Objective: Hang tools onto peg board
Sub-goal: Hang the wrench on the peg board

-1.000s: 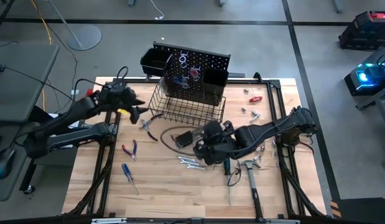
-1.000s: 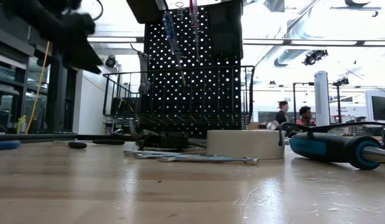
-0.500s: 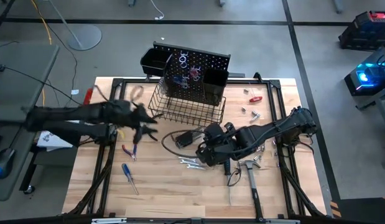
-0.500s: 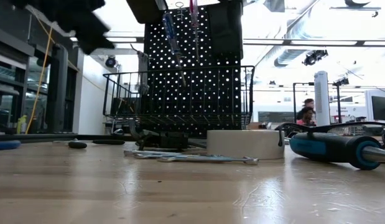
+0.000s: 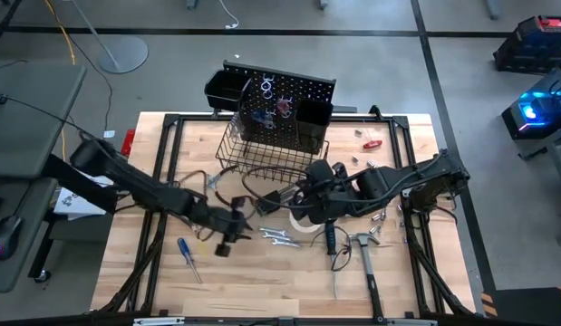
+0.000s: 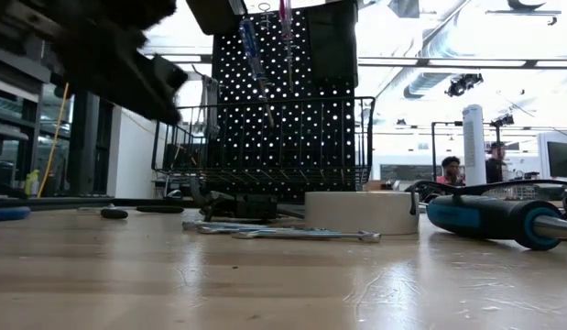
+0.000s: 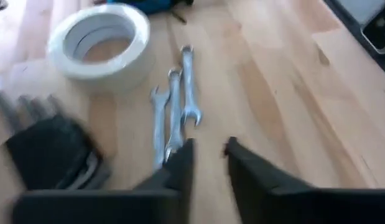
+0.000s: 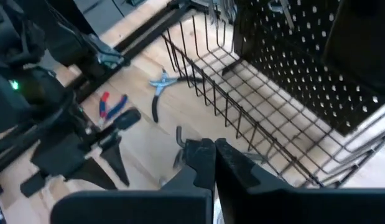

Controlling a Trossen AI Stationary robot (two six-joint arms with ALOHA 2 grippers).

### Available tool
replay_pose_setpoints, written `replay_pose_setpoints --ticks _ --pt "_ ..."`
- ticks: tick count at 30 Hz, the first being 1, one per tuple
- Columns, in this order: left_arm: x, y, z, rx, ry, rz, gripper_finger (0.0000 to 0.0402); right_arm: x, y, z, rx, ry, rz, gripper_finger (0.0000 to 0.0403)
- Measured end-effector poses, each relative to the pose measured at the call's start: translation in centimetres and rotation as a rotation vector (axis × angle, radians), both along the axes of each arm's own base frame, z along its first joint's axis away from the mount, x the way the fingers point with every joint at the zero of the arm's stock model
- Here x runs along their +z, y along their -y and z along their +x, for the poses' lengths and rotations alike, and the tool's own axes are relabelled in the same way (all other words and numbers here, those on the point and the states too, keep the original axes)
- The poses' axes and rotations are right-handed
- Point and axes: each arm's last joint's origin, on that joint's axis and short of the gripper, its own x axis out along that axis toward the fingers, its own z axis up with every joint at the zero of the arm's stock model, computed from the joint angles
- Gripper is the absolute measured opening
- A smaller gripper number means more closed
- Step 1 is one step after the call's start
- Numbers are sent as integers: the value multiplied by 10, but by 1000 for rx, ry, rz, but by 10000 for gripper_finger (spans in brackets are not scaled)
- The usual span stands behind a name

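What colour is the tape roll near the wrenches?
White tape roll, clearest in the left wrist view.

You're running two dark, almost black arms, each built of chunky jointed segments. The left gripper [image 7: 208, 158] ends in two flat matte black fingers [image 7: 180, 165] with squared tips. The right gripper [image 8: 214, 155] has the same blocky black fingers on a wide black base. Thin black cables loop beside the right arm [image 5: 407, 181] near its wrist

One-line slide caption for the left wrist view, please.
Left end effector, fingers narrowly apart and empty, above silver wrenches beside the white tape roll.
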Motion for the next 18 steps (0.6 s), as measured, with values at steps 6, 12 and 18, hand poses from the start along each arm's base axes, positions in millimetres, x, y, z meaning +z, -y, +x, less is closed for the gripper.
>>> replay_pose_setpoints --ticks 6,12,18 --pt "-38 -1 18 101 -57 42 5 -24 -23 -4 -26 -118 75 0" --pt "-32 -9 20 123 -31 51 22 -37 -48 -15 -33 -186 63 0" --pt "-35 -13 19 15 -83 76 80 -36 -59 -22 -38 -157 31 0"
